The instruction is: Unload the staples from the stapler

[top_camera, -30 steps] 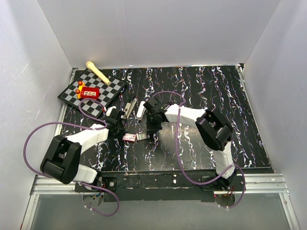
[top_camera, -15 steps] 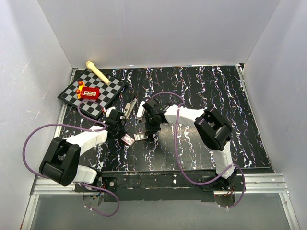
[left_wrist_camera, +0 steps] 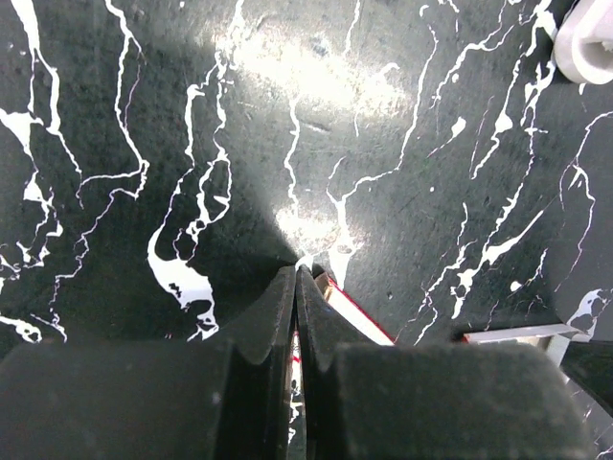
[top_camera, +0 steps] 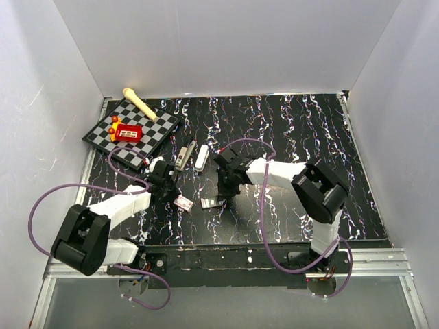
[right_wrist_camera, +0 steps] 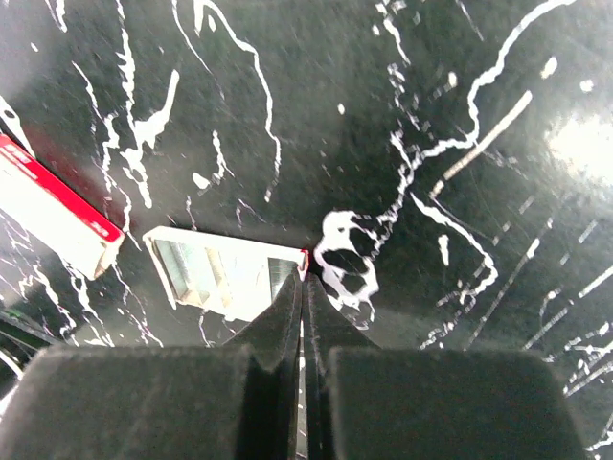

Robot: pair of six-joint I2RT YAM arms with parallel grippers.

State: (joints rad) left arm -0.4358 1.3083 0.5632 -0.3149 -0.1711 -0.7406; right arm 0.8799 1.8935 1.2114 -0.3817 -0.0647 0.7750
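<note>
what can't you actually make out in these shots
- staples: too small to find in the top view; the right wrist view shows them in the small open tray.
- stapler: top view only, too small to tell whether it is open or loaded.
- red-and-white box: left wrist view, mostly hidden under the shut left gripper; right wrist view, cut by the left edge.
- white stick: left wrist view, cut off by the top right corner.

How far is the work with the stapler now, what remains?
Done: nothing that I can confirm; no loose staples show. In hand: the left hand, shut, holds the red-and-white box, the right hand, shut, the small open tray of staples by its edge. Left: the stapler lies apart, untouched.
</note>
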